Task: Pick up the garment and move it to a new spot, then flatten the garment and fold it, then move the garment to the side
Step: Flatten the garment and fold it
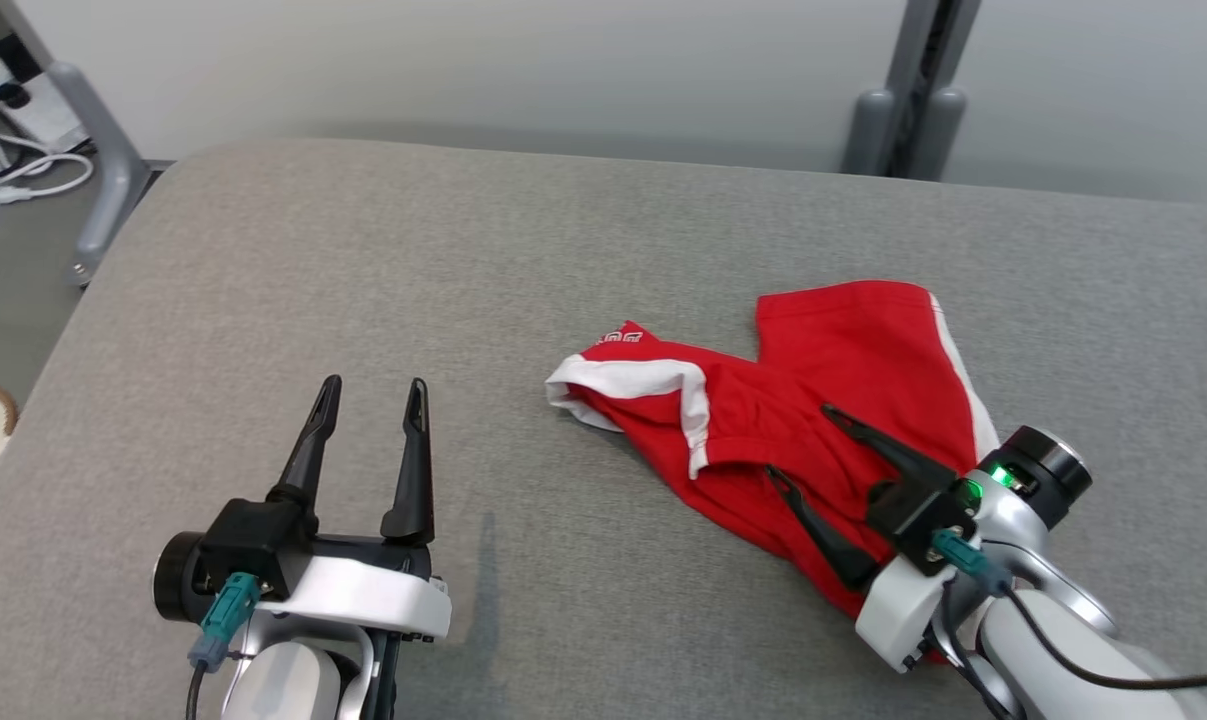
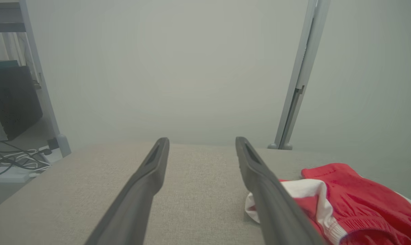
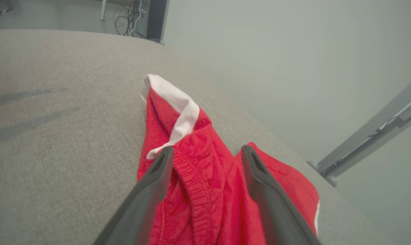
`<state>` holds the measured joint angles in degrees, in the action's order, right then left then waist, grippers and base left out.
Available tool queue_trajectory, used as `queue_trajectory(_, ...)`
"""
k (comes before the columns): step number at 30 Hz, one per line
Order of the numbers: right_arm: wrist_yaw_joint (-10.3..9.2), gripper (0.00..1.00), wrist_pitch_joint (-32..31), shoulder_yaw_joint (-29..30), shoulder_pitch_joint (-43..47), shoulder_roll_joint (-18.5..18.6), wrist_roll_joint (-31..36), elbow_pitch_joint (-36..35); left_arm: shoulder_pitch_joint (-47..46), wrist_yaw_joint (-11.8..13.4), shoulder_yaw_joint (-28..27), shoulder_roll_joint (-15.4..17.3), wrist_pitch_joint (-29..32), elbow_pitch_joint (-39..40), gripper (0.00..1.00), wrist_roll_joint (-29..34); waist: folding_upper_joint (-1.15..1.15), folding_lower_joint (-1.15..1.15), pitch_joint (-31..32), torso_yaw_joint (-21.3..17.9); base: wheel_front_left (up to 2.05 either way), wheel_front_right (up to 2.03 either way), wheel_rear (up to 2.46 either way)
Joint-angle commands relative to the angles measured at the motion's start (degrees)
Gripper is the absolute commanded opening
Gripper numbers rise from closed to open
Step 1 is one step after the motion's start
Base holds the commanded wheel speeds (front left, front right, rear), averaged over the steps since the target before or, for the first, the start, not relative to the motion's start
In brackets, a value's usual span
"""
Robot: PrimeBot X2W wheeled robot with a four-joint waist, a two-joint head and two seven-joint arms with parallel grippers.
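- The red garment (image 1: 843, 350) lies crumpled on the grey cloth-covered desk (image 1: 363, 250), to the right of the middle and towards the near edge.
- It has white trim: a white band folds over at its left end, and a white stripe runs down its right edge.
- The right tool (image 1: 799, 440) is over the near part of the garment, its two dark fingers spread apart and pointing up and to the left in the head view.
- In the right wrist view the right tool (image 3: 208, 148) frames the gathered waistband of the garment (image 3: 205, 190). Nothing is clamped between the fingers, and I cannot tell whether the tips touch the cloth.
- The left tool (image 1: 376, 382) is over bare desk at the lower left, well apart from the garment, with its fingers spread and nothing between them.
- In the left wrist view the left tool (image 2: 202, 139) points along the desk (image 2: 198, 190), and the garment (image 2: 355, 197) lies beyond its right finger.
- White cables (image 1: 3, 170) lie on the floor past the far left corner of the desk.
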<state>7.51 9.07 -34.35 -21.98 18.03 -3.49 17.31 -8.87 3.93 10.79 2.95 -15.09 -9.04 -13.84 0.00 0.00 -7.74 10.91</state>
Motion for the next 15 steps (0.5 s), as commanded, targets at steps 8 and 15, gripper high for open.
queue_trajectory(8,-0.03,1.0,-3.7,-10.3,-8.2,3.1,-1.2,9.9,-0.7,1.2,1.5,0.1,-0.1,-0.7,1.0,-2.6,0.0,0.0,-1.2,6.5,0.0,0.0,0.0)
queue_trajectory(15,-0.03,1.0,-4.0,-11.2,-11.2,2.7,-2.0,15.7,-0.8,1.7,2.2,0.0,-0.1,-0.8,1.0,-3.6,0.0,0.0,-2.1,9.2,0.0,0.0,0.0)
